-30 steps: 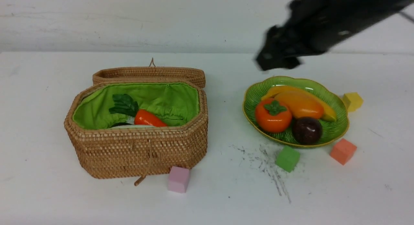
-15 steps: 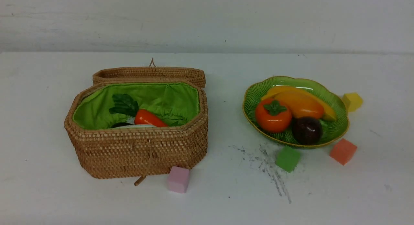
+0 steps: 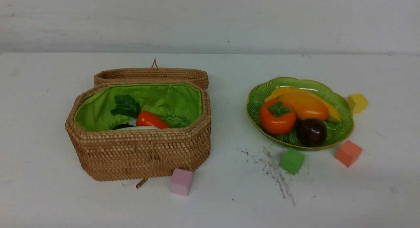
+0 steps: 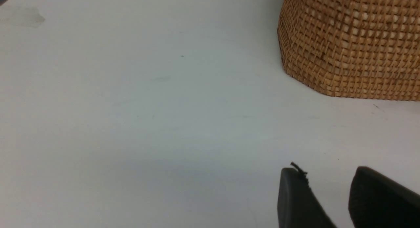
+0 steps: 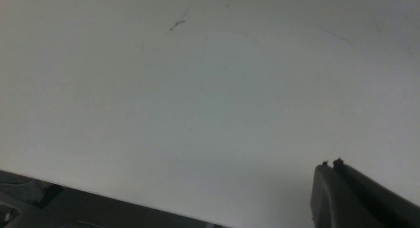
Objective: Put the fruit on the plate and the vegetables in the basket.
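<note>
Fruit (image 3: 297, 114) all sits on the plate (image 3: 341, 131); left of it, vegetables (image 3: 144, 119) lie in the basket (image 3: 141, 152). Sorting looks complete. Left end effector (image 4: 328, 178) slightly open, empty; right end effector (image 5: 329, 165) closed, empty.

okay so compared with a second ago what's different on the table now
The right arm, which hung blurred above the green ribbed plate a second ago, has left the front view; the right gripper now sits shut and empty over bare white table. The plate's four toy fruits, the open wicker basket with its vegetables, and the foam cubes stayed put.
</note>
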Controlling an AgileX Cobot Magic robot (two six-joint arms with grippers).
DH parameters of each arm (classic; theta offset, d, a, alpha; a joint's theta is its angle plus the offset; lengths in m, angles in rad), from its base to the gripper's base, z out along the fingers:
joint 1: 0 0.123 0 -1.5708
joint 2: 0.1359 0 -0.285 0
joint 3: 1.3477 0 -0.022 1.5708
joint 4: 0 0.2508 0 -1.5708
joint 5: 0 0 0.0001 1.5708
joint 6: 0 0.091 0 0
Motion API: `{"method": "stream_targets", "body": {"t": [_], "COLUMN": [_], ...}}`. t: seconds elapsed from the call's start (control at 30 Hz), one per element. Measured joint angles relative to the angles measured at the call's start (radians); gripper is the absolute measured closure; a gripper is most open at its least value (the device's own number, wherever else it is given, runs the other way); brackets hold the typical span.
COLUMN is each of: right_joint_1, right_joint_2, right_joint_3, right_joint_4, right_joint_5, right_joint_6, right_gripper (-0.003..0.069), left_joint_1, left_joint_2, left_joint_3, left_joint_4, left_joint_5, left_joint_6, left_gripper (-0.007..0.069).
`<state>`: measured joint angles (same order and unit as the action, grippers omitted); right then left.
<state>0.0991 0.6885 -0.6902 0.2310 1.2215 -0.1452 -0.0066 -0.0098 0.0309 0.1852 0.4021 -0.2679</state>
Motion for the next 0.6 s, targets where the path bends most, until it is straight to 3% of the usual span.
{"method": "stream_targets", "body": {"t": [0.13, 0.3, 0.43, 0.6], "right_joint_1": [0.000, -0.066, -0.146, -0.188], "right_joint_2": [0.000, -0.056, -0.232, -0.442], "right_joint_3": [0.008, 0.104, 0.306, 0.552], "right_joint_4": [-0.050, -0.017, -0.031, -0.061], "right_joint_5": [-0.167, -0.483, -0.690, -0.803], "right_joint_6": [-0.004, -0.004, -0.004, -0.004], "right_gripper": [0.0661, 0.0659, 0.0655, 0.0654], "left_joint_1": [0.000, 0.000, 0.000, 0.000], "left_joint_2": [0.000, 0.000, 0.000, 0.000], "left_joint_3": [0.000, 0.000, 0.000, 0.000], "left_joint_4": [0.000, 0.000, 0.000, 0.000], "left_joint_5": [0.000, 0.000, 0.000, 0.000], "left_joint_6": [0.000, 0.000, 0.000, 0.000], "left_gripper": [0.0386, 0.0386, 0.0386, 0.0386]}}
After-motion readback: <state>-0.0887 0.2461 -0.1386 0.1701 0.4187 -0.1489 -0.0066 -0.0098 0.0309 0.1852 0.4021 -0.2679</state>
